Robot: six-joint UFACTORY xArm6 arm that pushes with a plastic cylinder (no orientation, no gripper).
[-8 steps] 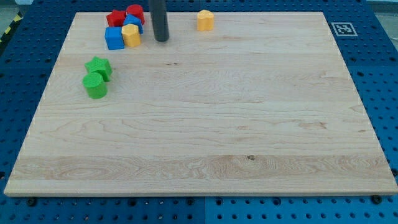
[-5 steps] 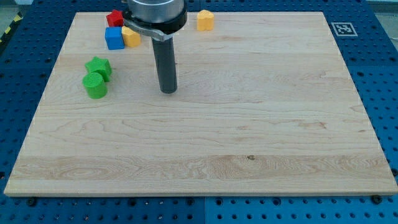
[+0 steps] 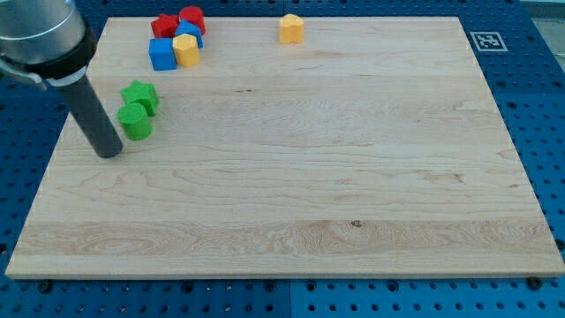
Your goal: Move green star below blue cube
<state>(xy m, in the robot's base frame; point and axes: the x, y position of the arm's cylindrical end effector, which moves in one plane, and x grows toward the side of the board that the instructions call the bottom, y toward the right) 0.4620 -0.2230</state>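
Observation:
The green star (image 3: pixel 141 94) lies on the wooden board (image 3: pixel 291 177) at the view's upper left, touching a green cylinder (image 3: pixel 135 121) just below it. The blue cube (image 3: pixel 161 54) sits higher up, at the left of a cluster near the top edge. My tip (image 3: pixel 109 152) rests on the board to the lower left of the green cylinder, a short gap away, and below and left of the green star.
Next to the blue cube are a yellow block (image 3: pixel 186 51), a second blue block (image 3: pixel 188 32), a red star (image 3: pixel 163 26) and a red block (image 3: pixel 192 18). A lone yellow block (image 3: pixel 291 28) sits at the top centre. A marker tag (image 3: pixel 486 41) is at the top right corner.
My tip has swept from beside the top cluster down across the board, then left to the lower left of the green cylinder. No block has moved.

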